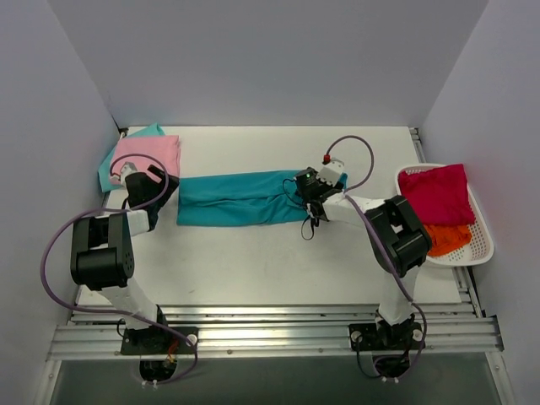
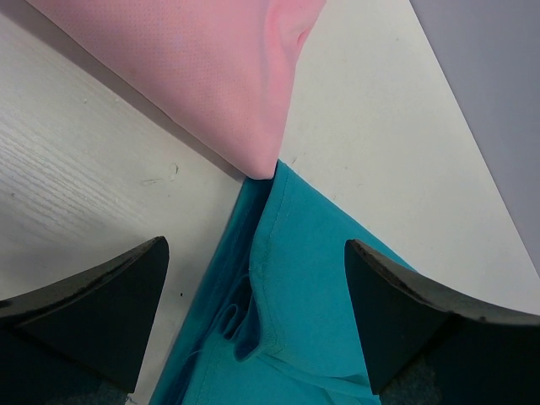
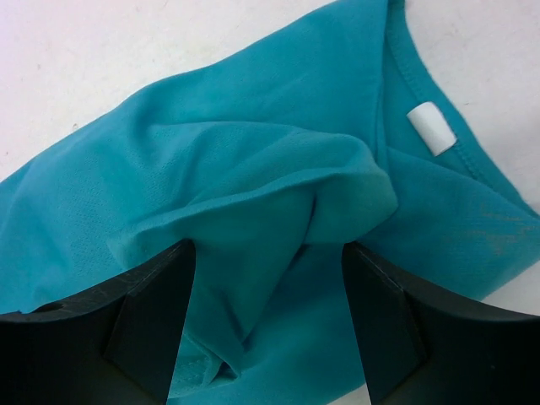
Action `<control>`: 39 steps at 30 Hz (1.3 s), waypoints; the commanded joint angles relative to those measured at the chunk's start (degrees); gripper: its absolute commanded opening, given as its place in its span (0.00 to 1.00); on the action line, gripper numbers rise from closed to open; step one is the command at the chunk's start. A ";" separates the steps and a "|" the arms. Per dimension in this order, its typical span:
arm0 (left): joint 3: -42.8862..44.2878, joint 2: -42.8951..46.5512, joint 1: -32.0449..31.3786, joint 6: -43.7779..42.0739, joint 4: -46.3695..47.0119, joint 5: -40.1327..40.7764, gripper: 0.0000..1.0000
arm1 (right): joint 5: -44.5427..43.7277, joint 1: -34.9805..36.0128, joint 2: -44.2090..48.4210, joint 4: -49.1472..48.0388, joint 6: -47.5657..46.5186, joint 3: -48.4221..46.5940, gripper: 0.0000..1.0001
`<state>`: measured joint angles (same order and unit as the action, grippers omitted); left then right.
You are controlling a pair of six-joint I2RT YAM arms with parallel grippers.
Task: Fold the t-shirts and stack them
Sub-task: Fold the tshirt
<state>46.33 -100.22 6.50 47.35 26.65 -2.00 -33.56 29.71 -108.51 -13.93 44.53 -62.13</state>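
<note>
The large teal t-shirt (image 1: 240, 198) lies folded into a long strip across the table's middle. My left gripper (image 1: 165, 189) is open over the strip's left end; in the left wrist view (image 2: 257, 312) a rumpled teal hem (image 2: 287, 287) lies between its fingers (image 2: 110, 304). My right gripper (image 1: 306, 194) is open over the right end, by the collar with a white label (image 3: 430, 128); a bunched teal fold (image 3: 270, 202) sits between its fingers (image 3: 148, 321). The folded pink t-shirt (image 1: 148, 155) lies on the light mint-teal one (image 1: 152, 131) at the back left and also shows in the left wrist view (image 2: 202, 67).
A white basket (image 1: 483, 245) at the right edge holds the crimson t-shirt (image 1: 435, 192) above the orange one (image 1: 447, 238). Grey walls close the table on three sides. Bare table (image 1: 253, 261) lies in front of the teal strip.
</note>
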 commanded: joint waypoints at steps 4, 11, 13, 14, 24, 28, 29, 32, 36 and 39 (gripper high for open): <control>-0.45 -0.06 0.35 -0.60 3.49 -0.55 0.94 | 1.04 0.61 -0.39 -0.83 0.03 -3.00 0.65; -0.53 0.03 0.35 -0.60 3.84 -0.55 0.94 | 1.13 0.61 2.78 -0.57 -0.76 -4.05 0.64; -0.62 0.03 0.35 -0.60 3.93 -0.55 0.94 | 1.66 0.61 2.08 -0.48 -1.20 -5.37 0.64; -0.62 0.03 0.35 -0.60 3.93 -0.55 0.94 | 1.74 0.52 1.81 -0.22 -1.29 -5.89 0.64; -1.06 0.21 0.35 -0.60 4.63 -0.72 0.94 | 2.53 0.26 -1.97 0.75 -1.91 -10.99 0.63; -1.15 0.21 0.35 -0.60 4.72 -0.72 0.94 | 3.41 0.34 -0.66 0.75 -1.91 -10.56 0.62; -1.15 0.29 0.35 -0.60 4.81 -0.64 0.94 | 3.85 0.26 -0.13 0.92 -1.91 -10.21 0.62; -1.24 0.29 0.35 -0.60 4.99 -0.64 0.94 | 3.50 0.26 1.19 0.23 -2.08 -9.51 0.62; -1.24 0.29 0.35 -0.60 5.07 -0.64 0.94 | 3.24 0.08 0.41 1.01 -2.35 -10.47 0.62; -1.32 0.29 0.35 -0.60 5.16 -0.72 0.94 | 3.94 -0.01 -0.56 0.66 -2.08 -10.12 0.62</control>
<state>45.34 -100.22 6.50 47.35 28.16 -2.04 -29.45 30.02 -110.04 -14.11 43.03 -71.53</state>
